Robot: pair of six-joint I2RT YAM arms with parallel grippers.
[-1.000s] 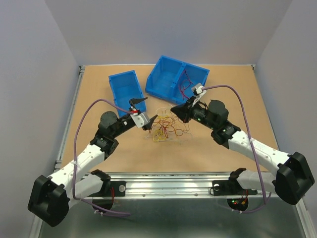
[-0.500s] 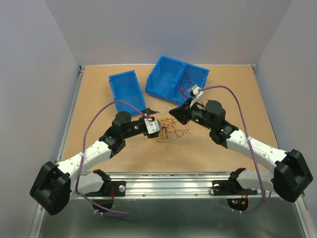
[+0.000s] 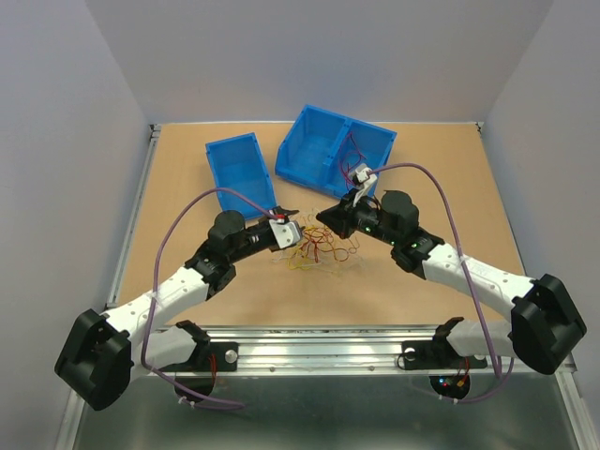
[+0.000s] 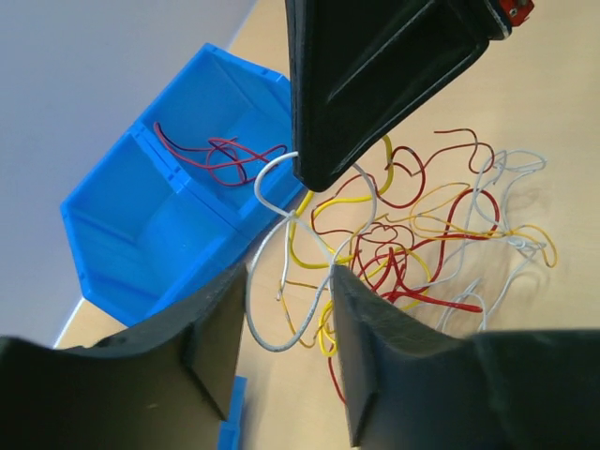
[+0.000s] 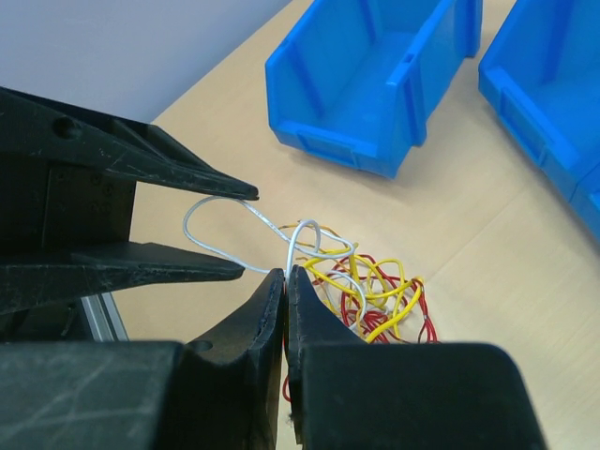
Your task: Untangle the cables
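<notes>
- Cables [image 3: 317, 248] — yellow, red and white loops — lie in a loose heap at the centre of the table [image 3: 450, 187], just below the two blue bins.
- Right gripper [image 5: 285, 274] is clenched: its jaws press together on a white cable [image 5: 217, 199] that rises from the heap's left side. In the right wrist view the pinch sits at lower centre.
- Left gripper [image 4: 288, 281] is released. Its jaws stand apart with the white cable's loop between them. In the right wrist view the upper fingertip touches the loop; whether the lower one does, I cannot tell.
- Both grippers meet nearly tip to tip at the heap's upper left edge in the top view.
- Double bin [image 3: 314, 141] at upper centre holds a few red wires [image 3: 352, 155] in its right compartment.
- Single bin [image 3: 234, 164] sits just left of it, near the left gripper.
</notes>
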